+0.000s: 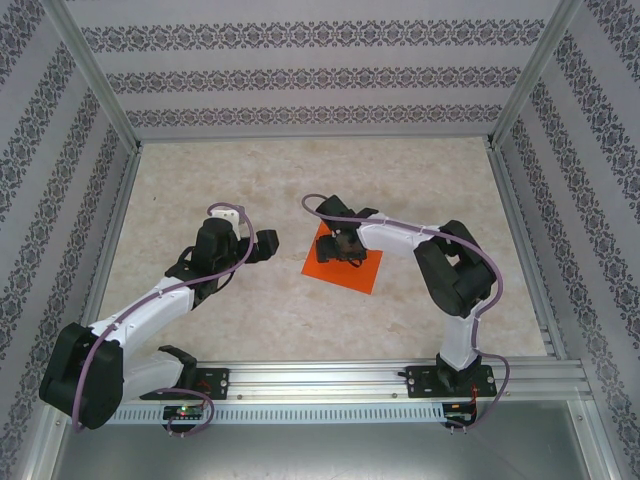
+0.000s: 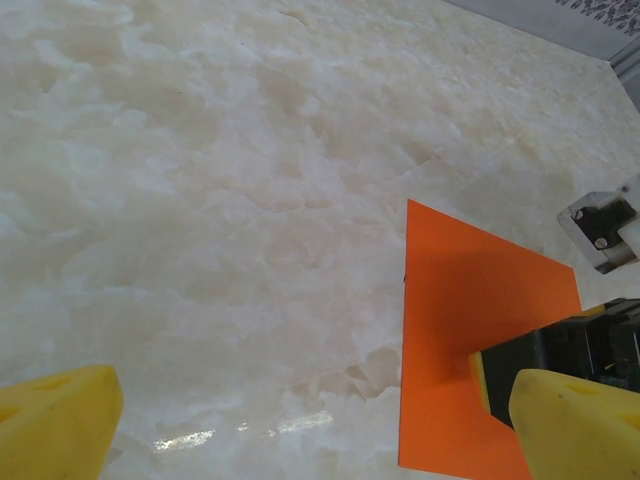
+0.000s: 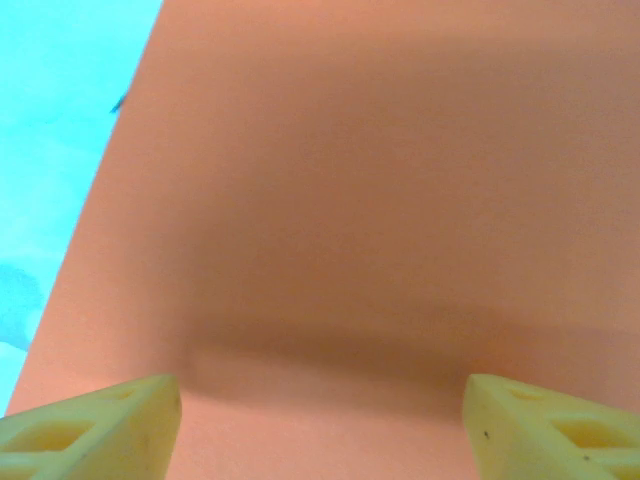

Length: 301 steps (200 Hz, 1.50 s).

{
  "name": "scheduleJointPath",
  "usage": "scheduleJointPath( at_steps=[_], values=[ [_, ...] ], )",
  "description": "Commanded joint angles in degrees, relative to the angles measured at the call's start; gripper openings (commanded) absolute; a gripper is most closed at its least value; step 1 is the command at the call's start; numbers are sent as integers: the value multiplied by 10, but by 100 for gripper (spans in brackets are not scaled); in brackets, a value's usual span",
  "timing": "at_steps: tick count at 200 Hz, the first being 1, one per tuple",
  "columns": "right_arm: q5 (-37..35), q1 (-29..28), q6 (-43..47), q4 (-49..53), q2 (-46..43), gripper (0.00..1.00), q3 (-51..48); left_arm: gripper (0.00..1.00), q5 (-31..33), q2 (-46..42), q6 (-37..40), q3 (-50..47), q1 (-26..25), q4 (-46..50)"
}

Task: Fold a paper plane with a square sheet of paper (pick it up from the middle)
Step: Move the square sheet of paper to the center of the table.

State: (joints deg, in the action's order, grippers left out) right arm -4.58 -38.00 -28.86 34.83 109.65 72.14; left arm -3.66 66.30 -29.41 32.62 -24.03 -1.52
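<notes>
The square sheet of paper [image 1: 357, 272] lies flat on the marble table, bright orange and unfolded. My right gripper [image 1: 347, 246] is low over its middle. In the right wrist view the sheet [image 3: 340, 180] spreads under the open right gripper [image 3: 322, 425], whose yellow fingers [image 3: 95, 430] stand far apart with a dark shadow band between them; whether the tips touch the paper I cannot tell. My left gripper [image 1: 268, 243] hangs open just left of the sheet. In the left wrist view the sheet [image 2: 455, 320] lies beyond the open left gripper [image 2: 315, 425], nothing between its pads.
Patterned walls with aluminium posts [image 1: 95, 75] enclose the table on three sides. A metal rail [image 1: 340, 378] carrying both arm bases runs along the near edge. Bare marble [image 1: 300, 180] lies behind and to the left of the sheet.
</notes>
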Motion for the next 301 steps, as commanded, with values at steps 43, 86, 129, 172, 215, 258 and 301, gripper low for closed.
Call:
scheduleJointPath(
  at_steps=[43, 86, 129, 172, 215, 258, 301],
  values=[
    [13, 65, -93, -41, -46, 79, -18, 100, -54, 43, 7, 52, -3, 9],
    [66, 69, -57, -57, 0, 75, 38, 100, -58, 54, 24, 66, -3, 33],
    [122, 61, -37, -47, 70, 70, 113, 100, -43, 50, 24, 66, -3, 46],
    [141, 45, -11, -6, 136, 69, 175, 100, -6, 29, 28, 74, -1, 75],
    [184, 19, 35, 9, 151, 67, 172, 100, 8, 9, 33, 71, 1, 81],
    [216, -9, 119, 43, 144, 64, 178, 100, -2, 7, 25, 62, 2, 67],
    [124, -11, 88, 71, 65, 68, 187, 100, -15, 9, 15, 56, 1, 59]
  ],
)
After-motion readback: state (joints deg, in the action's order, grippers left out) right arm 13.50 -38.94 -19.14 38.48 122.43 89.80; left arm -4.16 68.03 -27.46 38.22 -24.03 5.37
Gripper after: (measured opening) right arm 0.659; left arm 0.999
